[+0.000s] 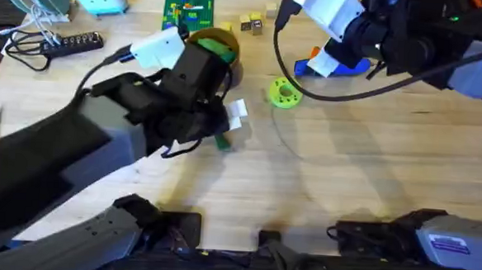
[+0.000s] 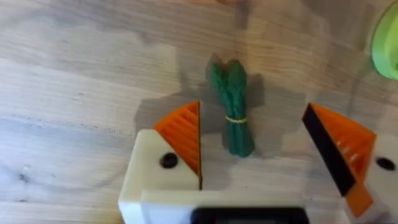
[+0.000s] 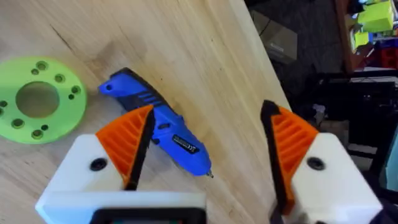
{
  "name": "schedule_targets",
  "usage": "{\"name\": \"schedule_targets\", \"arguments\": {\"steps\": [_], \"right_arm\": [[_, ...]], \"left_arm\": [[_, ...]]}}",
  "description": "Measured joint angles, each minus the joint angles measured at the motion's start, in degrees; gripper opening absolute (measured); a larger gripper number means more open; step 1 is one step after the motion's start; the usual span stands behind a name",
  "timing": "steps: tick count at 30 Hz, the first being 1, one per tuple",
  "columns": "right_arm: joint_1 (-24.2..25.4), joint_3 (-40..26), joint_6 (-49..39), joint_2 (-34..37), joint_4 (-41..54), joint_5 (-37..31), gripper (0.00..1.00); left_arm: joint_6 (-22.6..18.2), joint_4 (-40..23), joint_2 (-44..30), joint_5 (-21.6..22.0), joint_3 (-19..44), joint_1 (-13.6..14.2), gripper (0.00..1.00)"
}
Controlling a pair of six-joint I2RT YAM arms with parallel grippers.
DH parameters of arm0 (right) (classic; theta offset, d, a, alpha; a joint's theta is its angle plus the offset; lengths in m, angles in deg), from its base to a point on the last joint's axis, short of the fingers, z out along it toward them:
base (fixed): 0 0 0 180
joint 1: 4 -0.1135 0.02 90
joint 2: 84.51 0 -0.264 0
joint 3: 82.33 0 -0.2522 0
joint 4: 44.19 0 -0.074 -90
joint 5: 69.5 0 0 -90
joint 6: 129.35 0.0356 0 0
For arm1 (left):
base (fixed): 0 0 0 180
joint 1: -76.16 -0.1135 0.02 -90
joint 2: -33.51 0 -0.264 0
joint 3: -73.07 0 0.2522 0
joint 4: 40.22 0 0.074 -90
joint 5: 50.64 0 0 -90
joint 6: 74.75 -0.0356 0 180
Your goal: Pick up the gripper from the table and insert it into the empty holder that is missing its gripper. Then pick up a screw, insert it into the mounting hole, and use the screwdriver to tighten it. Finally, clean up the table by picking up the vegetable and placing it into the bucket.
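The vegetable [image 2: 233, 109], a dark green tied bundle, lies flat on the wooden table between the orange pads of my open left gripper [image 2: 252, 124], touching neither. From overhead my left gripper [image 1: 229, 124] hovers over the vegetable [image 1: 222, 142], just in front of the bucket [image 1: 235, 62]. The blue screwdriver [image 3: 158, 134] lies on the table under my open right gripper [image 3: 208, 118], close to one pad. Overhead, the right gripper [image 1: 323, 58] sits above the screwdriver [image 1: 344, 68] at the back right. The orange gripper piece, the holder and the screw are out of view.
A flat green ring disc [image 1: 284, 94] lies between the two grippers. The bucket holds a bright green toy. A power strip [image 1: 68, 42], a circuit board [image 1: 189, 12] and small blocks [image 1: 251, 22] line the back. The table edge [image 3: 261, 74] runs near the screwdriver.
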Motion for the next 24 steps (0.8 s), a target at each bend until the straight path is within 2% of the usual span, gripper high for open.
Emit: {"name": "schedule_targets", "arguments": {"steps": [10,12,15,17,19,20,22,24], "right_arm": [[0.0,0.0,0.0,0.0,0.0,0.0,0.992],[0.0,0.0,0.0,0.0,0.0,0.0,0.991],[0.0,0.0,0.0,0.0,0.0,0.0,0.991],[0.0,0.0,0.0,0.0,0.0,0.0,0.991],[0.0,0.0,0.0,0.0,0.0,0.0,0.991],[0.0,0.0,0.0,0.0,0.0,0.0,0.991],[0.0,0.0,0.0,0.0,0.0,0.0,0.991],[0.0,0.0,0.0,0.0,0.0,0.0,0.991]], "left_arm": [[5.9,5.0,-8.7,0.0,0.0,0.0,0.992],[7.1,5.0,-9.3,0.0,0.0,0.0,0.947],[8.0,5.0,-9.3,0.0,0.0,0.0,0.762],[8.4,5.0,-9.3,-0.2,0.0,0.0,0.703],[8.8,5.0,-9.3,-0.4,0.0,0.0,0.593],[8.9,4.9,-9.3,-0.4,0.0,0.0,0.513],[9.0,5.0,-9.3,-0.5,0.0,0.0,0.243],[9.2,4.9,-9.3,-0.4,0.1,0.0,0.04]]}}
